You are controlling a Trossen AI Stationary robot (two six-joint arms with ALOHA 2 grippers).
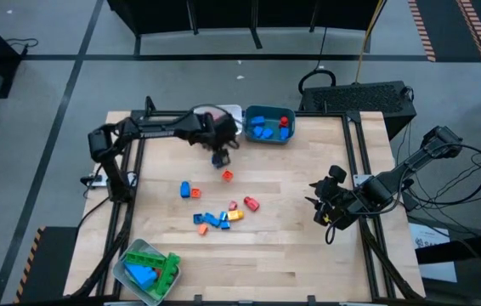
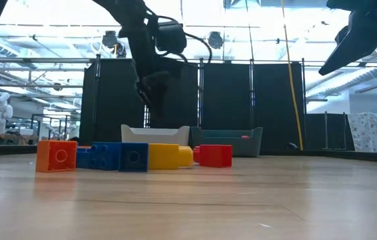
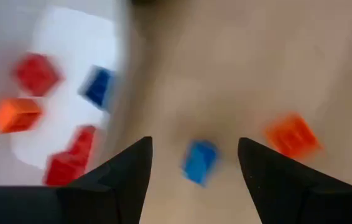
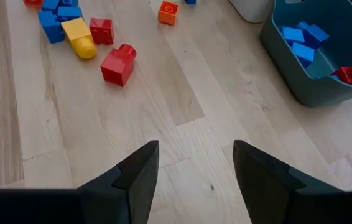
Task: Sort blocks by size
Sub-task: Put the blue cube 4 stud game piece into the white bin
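Observation:
My left gripper (image 1: 220, 156) is open and points down at the table near the far edge, beside the white bin (image 1: 230, 113). A small blue block (image 3: 199, 163) shows between its fingers (image 3: 194, 142), with a gap on both sides. A small orange block (image 3: 291, 135) lies just beside it. The white bin (image 3: 70, 37) holds red, orange and blue blocks. Several more blocks (image 1: 215, 218) lie mid-table. My right gripper (image 1: 325, 211) is open and empty above the table's right edge, and its fingers show in the right wrist view (image 4: 196, 149).
A teal bin (image 1: 271, 136) with blue and red blocks stands at the far edge, right of the white bin. A clear-grey bin (image 1: 126, 270) with green and blue blocks stands at the near left corner. Bare wood lies between the block cluster and my right gripper.

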